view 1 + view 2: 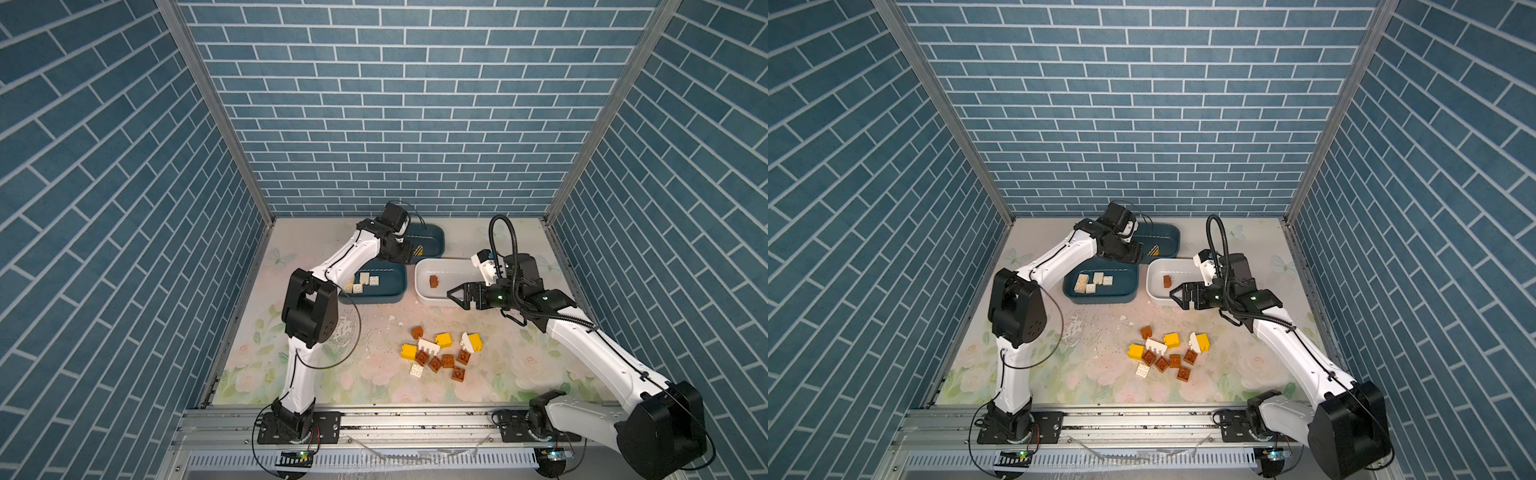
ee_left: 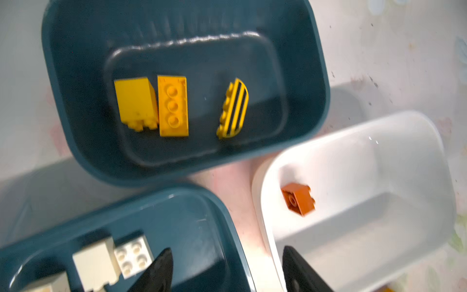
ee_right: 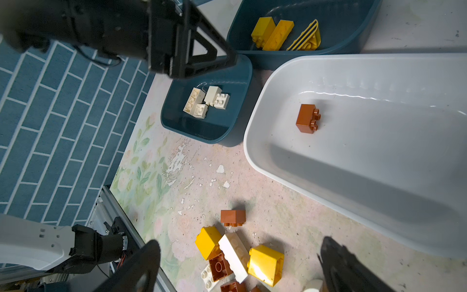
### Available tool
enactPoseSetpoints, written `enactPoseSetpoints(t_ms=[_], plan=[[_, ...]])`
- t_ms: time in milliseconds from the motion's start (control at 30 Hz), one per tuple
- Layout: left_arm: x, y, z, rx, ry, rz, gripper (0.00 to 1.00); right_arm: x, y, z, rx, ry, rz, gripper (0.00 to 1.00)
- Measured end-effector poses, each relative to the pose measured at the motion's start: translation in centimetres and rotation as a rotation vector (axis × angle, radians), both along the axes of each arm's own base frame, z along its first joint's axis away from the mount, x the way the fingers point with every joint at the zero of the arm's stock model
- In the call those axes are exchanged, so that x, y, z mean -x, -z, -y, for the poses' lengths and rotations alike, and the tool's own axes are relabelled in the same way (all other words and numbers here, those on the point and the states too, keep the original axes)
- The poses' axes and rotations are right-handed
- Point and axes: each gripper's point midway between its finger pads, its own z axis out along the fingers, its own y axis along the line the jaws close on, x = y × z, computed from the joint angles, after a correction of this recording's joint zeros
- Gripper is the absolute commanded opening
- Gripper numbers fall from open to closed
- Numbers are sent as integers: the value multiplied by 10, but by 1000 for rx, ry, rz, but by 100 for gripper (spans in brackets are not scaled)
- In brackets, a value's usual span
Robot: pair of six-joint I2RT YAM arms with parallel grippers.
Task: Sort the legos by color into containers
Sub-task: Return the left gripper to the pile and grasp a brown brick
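Below the right gripper (image 1: 455, 299): bare flowery mat (image 3: 290, 202), lots of room. Close beside: wall of the white plastic tub (image 1: 430, 300). Nearer the robot: heap of small yellow, white, brown plastic bricks (image 1: 436, 357). Below the left gripper (image 2: 226, 252): two dark teal plastic tubs (image 2: 189, 227), thin gaps only.

No text, label, brand or number legible in any view. Nearest thing to a sign: black stripes across a yellow half-round brick (image 1: 417, 250), lying in a teal tub (image 1: 437, 237), just above centre frame in a top view.
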Motion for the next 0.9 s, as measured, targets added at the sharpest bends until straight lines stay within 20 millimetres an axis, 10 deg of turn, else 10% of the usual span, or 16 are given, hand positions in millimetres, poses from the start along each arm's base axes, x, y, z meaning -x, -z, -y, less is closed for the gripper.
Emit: enactPoseSetpoints(t_ms=[400, 900], plan=[[162, 35, 22, -22, 257, -127, 71, 4, 6, 2, 8, 0, -20, 98], [179, 110, 44, -141, 508, -130, 55, 22, 9, 11, 12, 9, -16, 99]])
